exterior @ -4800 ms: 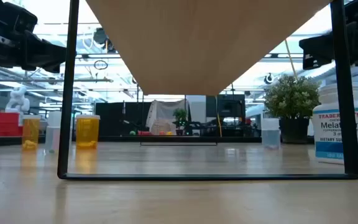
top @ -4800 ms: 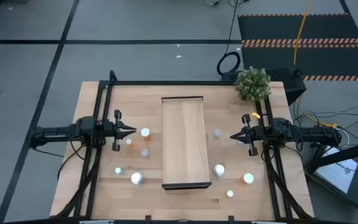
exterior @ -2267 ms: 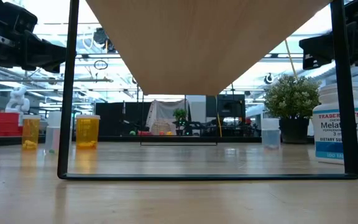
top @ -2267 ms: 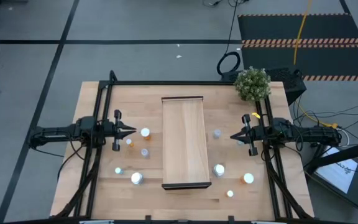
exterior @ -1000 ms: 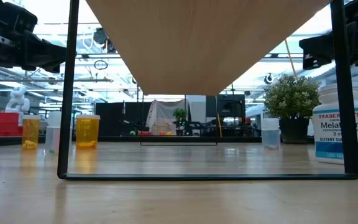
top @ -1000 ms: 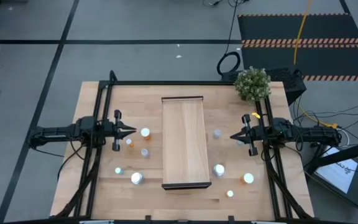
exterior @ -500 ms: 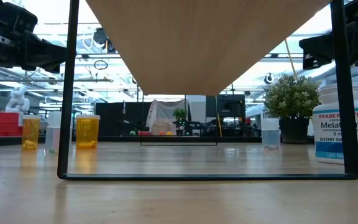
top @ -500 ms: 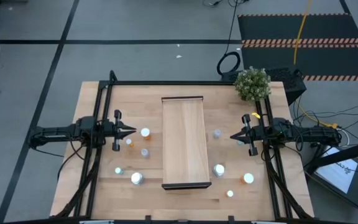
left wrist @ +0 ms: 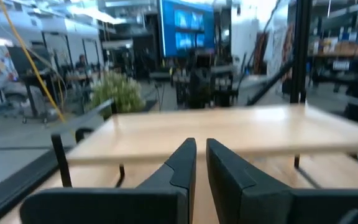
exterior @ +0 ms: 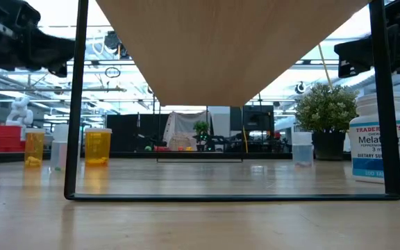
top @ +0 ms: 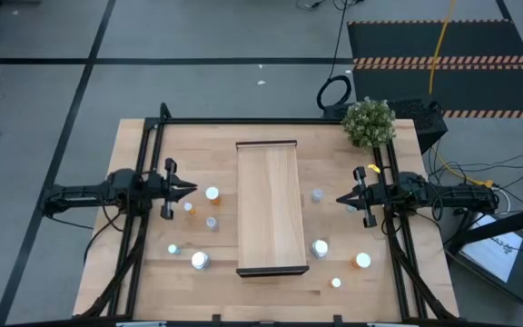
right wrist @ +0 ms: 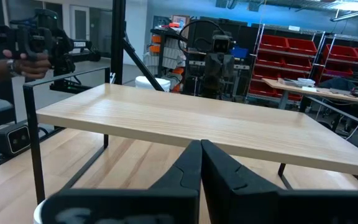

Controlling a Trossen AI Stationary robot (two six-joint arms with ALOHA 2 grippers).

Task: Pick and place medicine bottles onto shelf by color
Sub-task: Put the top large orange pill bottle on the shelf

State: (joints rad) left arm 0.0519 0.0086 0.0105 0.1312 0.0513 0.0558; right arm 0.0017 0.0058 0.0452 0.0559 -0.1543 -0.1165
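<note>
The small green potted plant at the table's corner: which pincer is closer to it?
The right pincer, just below the small green potted plant in the overhead view; the left pincer sits across the shelf.

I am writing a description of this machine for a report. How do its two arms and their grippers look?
Both arms are dark, almost black, slim and jointed, with black cables trailing behind them. The left gripper and the right gripper each taper to a narrow point, with a short crossbar behind it. The fingers are matte black and wedge-shaped. White markings are visible on the right gripper, behind its fingers.
</note>
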